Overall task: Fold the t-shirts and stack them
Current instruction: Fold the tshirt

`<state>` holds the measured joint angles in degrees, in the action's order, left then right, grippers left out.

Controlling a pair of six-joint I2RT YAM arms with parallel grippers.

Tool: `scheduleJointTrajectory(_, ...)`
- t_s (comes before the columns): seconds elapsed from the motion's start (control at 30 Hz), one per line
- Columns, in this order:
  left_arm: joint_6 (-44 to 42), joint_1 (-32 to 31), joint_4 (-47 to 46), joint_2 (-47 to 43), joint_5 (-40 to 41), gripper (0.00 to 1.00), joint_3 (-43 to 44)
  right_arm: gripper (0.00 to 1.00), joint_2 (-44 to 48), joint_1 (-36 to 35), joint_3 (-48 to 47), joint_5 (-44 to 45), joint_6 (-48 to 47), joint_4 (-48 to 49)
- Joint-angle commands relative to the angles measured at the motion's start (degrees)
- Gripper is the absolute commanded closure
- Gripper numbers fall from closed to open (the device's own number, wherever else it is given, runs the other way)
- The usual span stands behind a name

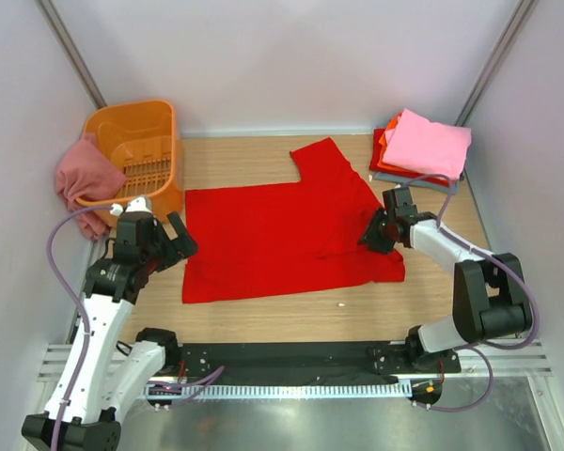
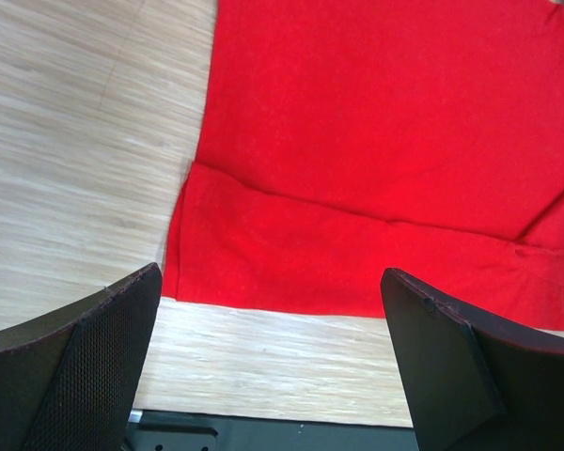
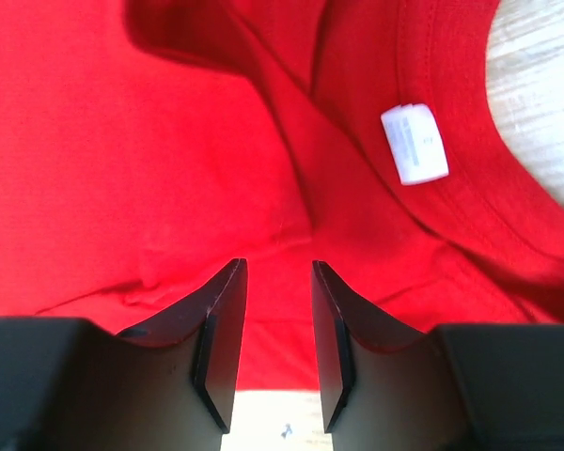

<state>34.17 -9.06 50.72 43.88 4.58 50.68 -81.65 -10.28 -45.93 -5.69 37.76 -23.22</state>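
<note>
A bright red t-shirt lies spread on the wooden table, one sleeve pointing to the back. My left gripper is open wide and empty, hovering by the shirt's left edge; the left wrist view shows the shirt's hem corner ahead of the gripper. My right gripper sits low over the shirt's right side near the collar, jaws a little apart over the red cloth, gripper holding nothing. The collar's white label shows. A folded stack with a light pink shirt on top sits at the back right.
An orange slotted basket stands at the back left, with a dusty rose shirt draped over its left side. The table's dark front rail is nearer to me than the left gripper. Walls close in on both sides.
</note>
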Motion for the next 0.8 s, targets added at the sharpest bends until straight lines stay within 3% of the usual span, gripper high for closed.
scheduleJointTrajectory(0.0,-1.1,-0.2,-2.4,-1.1,1.6,0.0,0.0,0.61,-2.3,-0.6,-2.1,1.8,0.3,4.3)
scheduleJointTrajectory(0.4,-1.0,-0.2,-2.2,-1.0,1.8,0.0,0.0,0.66,-8.0,-0.9,-3.6,3.0,-0.7,6.3)
scheduleJointTrajectory(0.47,-1.0,-0.1,-2.2,-1.1,1.8,0.0,0.0,0.7,-8.4,-0.9,-3.7,3.1,-0.8,6.3)
scheduleJointTrajectory(0.6,-1.0,-0.2,-2.2,-1.1,2.0,0.0,0.0,0.9,-8.5,-1.0,-4.3,2.4,-1.0,6.0)
scheduleJointTrajectory(0.77,-1.0,-0.2,-2.2,-1.0,2.0,0.0,0.0,0.98,-7.8,-3.8,-7.7,2.4,-0.4,4.0)
